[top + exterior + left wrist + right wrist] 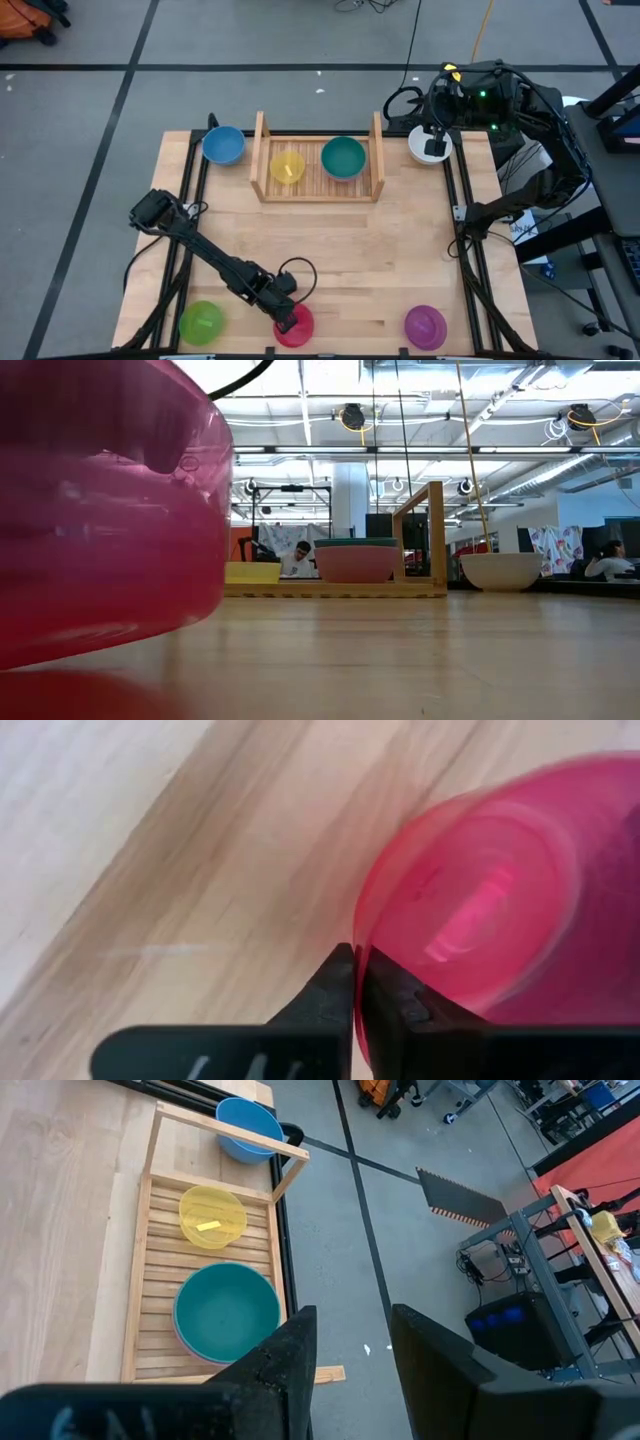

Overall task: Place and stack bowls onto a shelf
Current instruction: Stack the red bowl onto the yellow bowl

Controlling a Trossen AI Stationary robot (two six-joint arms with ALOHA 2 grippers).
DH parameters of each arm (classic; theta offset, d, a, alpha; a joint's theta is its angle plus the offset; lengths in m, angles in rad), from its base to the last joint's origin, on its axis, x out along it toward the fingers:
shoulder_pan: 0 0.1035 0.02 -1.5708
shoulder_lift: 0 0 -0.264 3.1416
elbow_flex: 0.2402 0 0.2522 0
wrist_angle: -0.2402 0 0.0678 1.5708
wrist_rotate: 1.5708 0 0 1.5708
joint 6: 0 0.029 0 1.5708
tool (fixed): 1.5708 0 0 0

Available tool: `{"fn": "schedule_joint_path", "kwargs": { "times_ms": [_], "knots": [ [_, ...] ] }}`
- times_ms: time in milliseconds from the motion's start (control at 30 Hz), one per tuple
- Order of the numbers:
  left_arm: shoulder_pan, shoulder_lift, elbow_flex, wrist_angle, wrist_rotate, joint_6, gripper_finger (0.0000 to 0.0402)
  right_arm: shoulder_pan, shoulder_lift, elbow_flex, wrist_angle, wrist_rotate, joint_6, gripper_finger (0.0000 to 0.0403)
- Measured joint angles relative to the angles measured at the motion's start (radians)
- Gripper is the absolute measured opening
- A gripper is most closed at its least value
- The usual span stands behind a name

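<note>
- At the lower left of the high view, the green bowl (pixel 202 322) is sitting untouched on the worktop (pixel 400 260).
- Just right of it, the left gripper (pixel 287 312) is pinching the rim of the red-magenta bowl (pixel 296 325) at the bottom edge; the left wrist view shows its fingers (pixel 340 988) pressed together on the thin wall (so the pickup step looks to be in hand).
- At upper centre, the shelf (pixel 318 186) is carrying the yellow bowl (pixel 288 167) and the teal bowl (pixel 343 157), which the low view shows nested in a pink one; the blue bowl (pixel 224 145) is standing just left of it.
- Next, I judge, the bowl needs lifting clear and carrying up to the shelf.
- At upper right, the right gripper (pixel 350 1340) is waiting, fingers spread, over the white bowl (pixel 430 146).
- At lower right, the purple bowl (pixel 425 325) is waiting.
</note>
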Motion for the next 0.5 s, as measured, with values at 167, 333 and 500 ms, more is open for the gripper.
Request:
{"fn": "schedule_joint_path", "kwargs": {
  "times_ms": [167, 333, 500],
  "knots": [
    [0.002, 0.0, 0.0, -0.005, 0.0, 0.0, 0.0006, 0.0, 0.0, 0.0, 0.0, 0.0, 0.0, 0.0125],
    [0.01, -0.025, -0.005, -0.034, -0.003, -0.008, 0.0004, 0.0, 0.0, 0.0, 0.0, 0.0, -0.003, 0.0125],
    [0.057, -0.142, -0.006, -0.136, -0.064, -0.004, 0.0004, 0.0, 0.0, 0.0, 0.0, 0.001, -0.003, 0.0125]
  ]
}}
